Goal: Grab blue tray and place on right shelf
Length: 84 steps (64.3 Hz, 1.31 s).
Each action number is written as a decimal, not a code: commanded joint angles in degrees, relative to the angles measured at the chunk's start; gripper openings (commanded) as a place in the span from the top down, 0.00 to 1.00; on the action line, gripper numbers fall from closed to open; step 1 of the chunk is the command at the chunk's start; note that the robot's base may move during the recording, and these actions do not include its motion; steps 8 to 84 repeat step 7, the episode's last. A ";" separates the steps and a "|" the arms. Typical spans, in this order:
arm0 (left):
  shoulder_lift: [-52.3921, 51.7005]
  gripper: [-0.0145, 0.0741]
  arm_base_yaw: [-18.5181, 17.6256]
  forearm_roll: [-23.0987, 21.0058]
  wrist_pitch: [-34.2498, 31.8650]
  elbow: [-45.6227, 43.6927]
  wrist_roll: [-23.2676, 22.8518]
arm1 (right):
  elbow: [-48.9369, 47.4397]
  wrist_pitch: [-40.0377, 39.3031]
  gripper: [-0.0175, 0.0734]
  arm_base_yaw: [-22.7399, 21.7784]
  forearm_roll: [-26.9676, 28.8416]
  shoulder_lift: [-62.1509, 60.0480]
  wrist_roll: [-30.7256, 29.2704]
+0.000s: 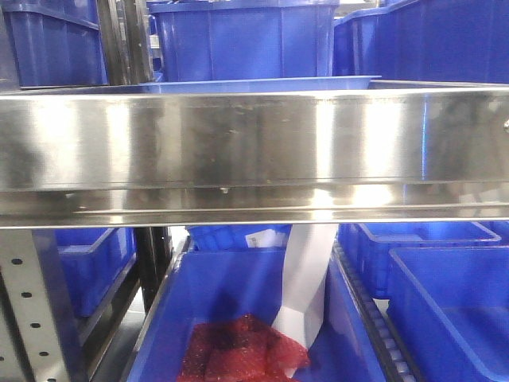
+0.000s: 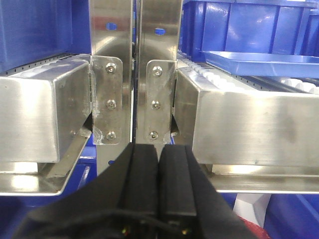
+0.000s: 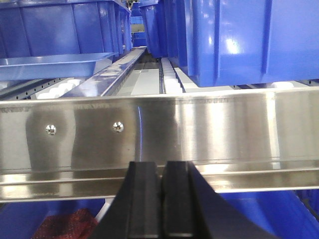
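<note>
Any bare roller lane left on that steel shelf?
Bare rollers run between the blue tray and the deep blue bin. Farther back, bins crowd the shelf. Both pincers, left and right, sit shut below the front rail.

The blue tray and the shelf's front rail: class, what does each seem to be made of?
Blue tray: probably moulded plastic, smooth and slightly glossy, with a thin flared rim. Front rail: looks like polished stainless steel, given its bright mirror-like reflections.

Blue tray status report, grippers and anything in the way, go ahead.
Left gripper shut, empty. Right gripper shut, empty. Blue tray sits on the right shelf rollers, not held. Nothing between grippers and shelf rail.
</note>
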 commanded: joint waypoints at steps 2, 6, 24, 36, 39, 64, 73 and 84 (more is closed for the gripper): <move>-0.64 0.89 0.13 -0.54 -5.23 1.72 0.24 | -1.35 -4.64 0.75 -0.36 -0.59 -0.96 -0.76; -0.64 0.89 0.13 -0.54 -5.23 1.72 0.24 | -1.35 -4.64 0.75 -0.36 -0.59 -0.96 -0.76; -0.64 0.89 0.13 -0.54 -5.23 1.72 0.24 | -1.35 -4.64 0.75 -0.36 -0.59 -0.96 -0.76; -0.64 0.89 0.13 -0.54 -5.23 1.72 0.24 | -1.35 -4.64 0.75 -0.36 -0.59 -0.96 -0.76; -0.64 0.89 0.13 -0.54 -5.23 1.72 0.24 | -1.35 -4.64 0.75 -0.36 -0.59 -0.96 -0.76; -0.64 0.89 0.13 -0.54 -5.23 1.72 0.24 | -1.35 -4.64 0.75 -0.36 -0.59 -0.96 -0.76; -0.64 0.89 0.13 -0.54 -5.23 1.72 0.24 | -1.35 -4.64 0.75 -0.36 -0.59 -0.96 -0.76; -0.64 0.89 0.13 -0.54 -5.23 1.72 0.24 | -1.35 -4.64 0.75 -0.36 -0.59 -0.96 -0.76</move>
